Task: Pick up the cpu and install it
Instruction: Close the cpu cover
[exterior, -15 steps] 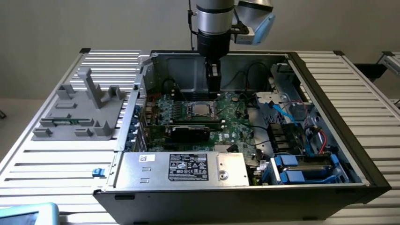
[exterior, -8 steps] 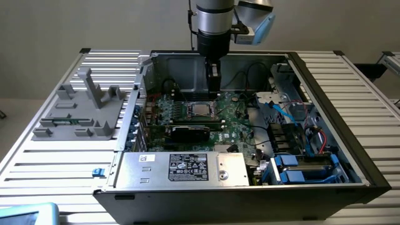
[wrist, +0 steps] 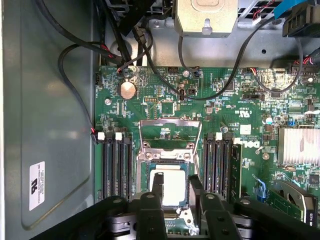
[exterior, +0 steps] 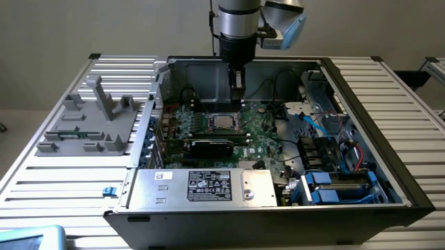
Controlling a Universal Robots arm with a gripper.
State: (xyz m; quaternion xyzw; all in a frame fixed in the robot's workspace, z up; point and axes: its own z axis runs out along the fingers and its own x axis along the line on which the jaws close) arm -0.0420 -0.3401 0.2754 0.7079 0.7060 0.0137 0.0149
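Slatted metal table [exterior: 389,104] carries an open computer case [exterior: 278,219], and the tool [exterior: 236,101] hangs inside it over the green motherboard [wrist: 225,100]. Below and to one side of the tool the cpu [wrist: 175,192] lies flat in its socket [wrist: 170,159], with the hinged metal frame [wrist: 170,132] raised just beyond. The tool's fingers [wrist: 196,187] stand a narrow gap apart and appear to grip nothing, off to one side of the square chip, so the cpu is not straight down from them.
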